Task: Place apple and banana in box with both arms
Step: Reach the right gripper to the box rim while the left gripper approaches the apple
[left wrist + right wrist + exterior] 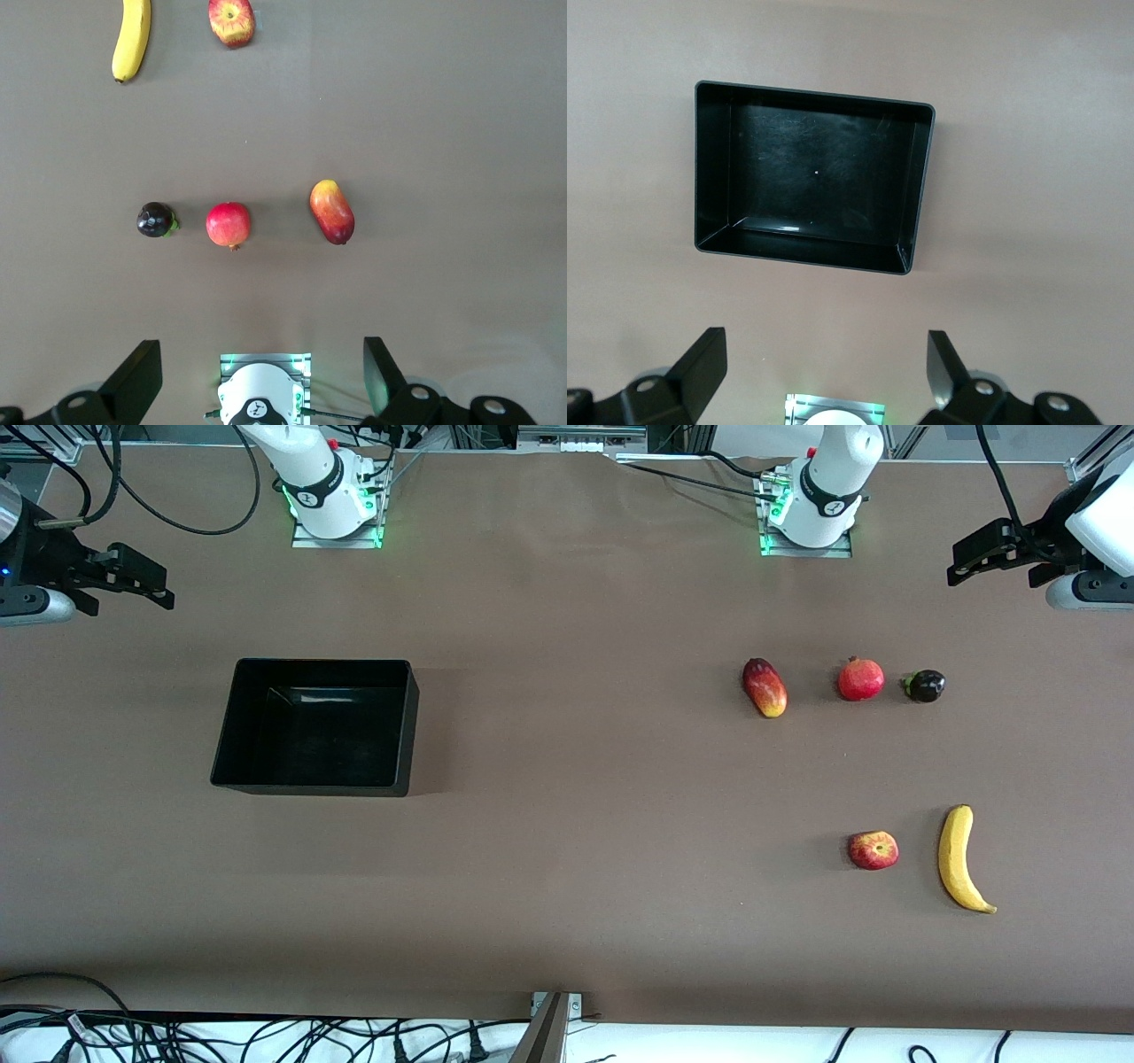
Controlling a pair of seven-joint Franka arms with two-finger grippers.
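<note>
The apple [873, 850] lies on the brown table toward the left arm's end, beside the banana [961, 859]. Both also show in the left wrist view, apple [231, 21] and banana [132, 40]. The black box [319, 735] stands empty toward the right arm's end and shows in the right wrist view [815, 177]. My left gripper [961, 562] hangs open and empty high over the table's left-arm end [261, 354]. My right gripper [159, 589] hangs open and empty high over the right-arm end [824, 345]. Neither touches anything.
A red-yellow mango [765, 687], a red pomegranate [860, 679] and a small dark purple fruit [925, 685] lie in a row farther from the front camera than the apple. The arm bases [332, 505] [815, 509] stand at the table's back edge.
</note>
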